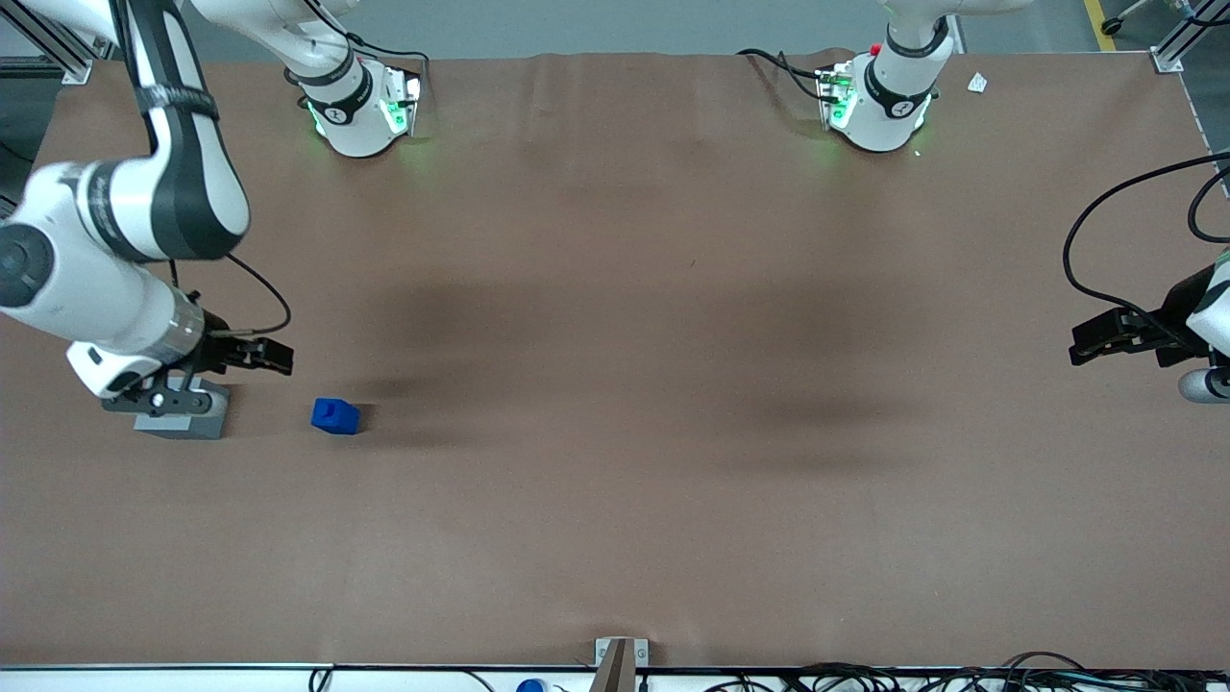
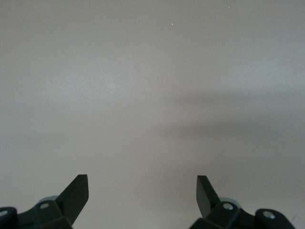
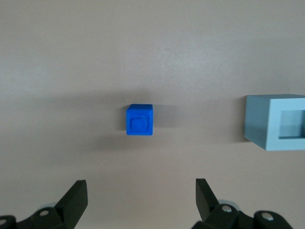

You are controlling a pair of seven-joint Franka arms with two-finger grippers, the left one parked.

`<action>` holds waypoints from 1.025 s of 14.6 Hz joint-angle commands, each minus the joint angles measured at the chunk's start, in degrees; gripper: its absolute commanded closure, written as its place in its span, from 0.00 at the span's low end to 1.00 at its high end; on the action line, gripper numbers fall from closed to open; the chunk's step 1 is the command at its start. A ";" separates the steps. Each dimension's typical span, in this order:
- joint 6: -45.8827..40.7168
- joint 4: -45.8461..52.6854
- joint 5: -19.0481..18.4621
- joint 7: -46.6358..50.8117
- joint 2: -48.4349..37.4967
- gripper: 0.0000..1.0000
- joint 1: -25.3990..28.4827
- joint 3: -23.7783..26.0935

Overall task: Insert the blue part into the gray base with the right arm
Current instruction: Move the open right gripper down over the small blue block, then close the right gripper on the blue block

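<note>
Gripper: the right arm's [image 1: 125, 240] black two-finger gripper [image 3: 140, 202] is held above the brown table [image 1: 615, 384], at the working arm's end; its fingers [image 3: 76, 198] are spread wide apart and nothing is gripped between them.
Fingers: matte black plastic, wedge-shaped, with flat inner faces and angled outer edges.
Blue part: the blue part [image 1: 335, 416] is set upright on the table, apart from everything else; in the wrist view the blue part [image 3: 139, 120] is seen from above, free of the fingers.
Blue part shape: a small bright-blue block of smooth plastic, near square from above, with a rounded raised knob in the middle of its top.
Gray base: the gray base [image 1: 183, 415] is placed on the table beside the blue part, toward the working arm's end, and is partly covered by the gripper in the front view.
Gray base shape: in the wrist view the gray base [image 3: 274, 121] is shown as a light-gray, flat-walled cube with a square recess sunk in its top face; the recess is unfilled.
Spacing: a strip of bare table is seen between the two blocks.
Table surface: a matte brown covering, faintly creased, with soft shadows.
</note>
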 commanded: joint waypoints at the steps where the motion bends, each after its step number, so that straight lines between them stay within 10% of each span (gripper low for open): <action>1: 3.96 0.03 1.60 0.38 3.59 0.00 -0.81 0.43; 15: 14.70 0.47 4.51 0.29 14.94 0.11 0.42 0.52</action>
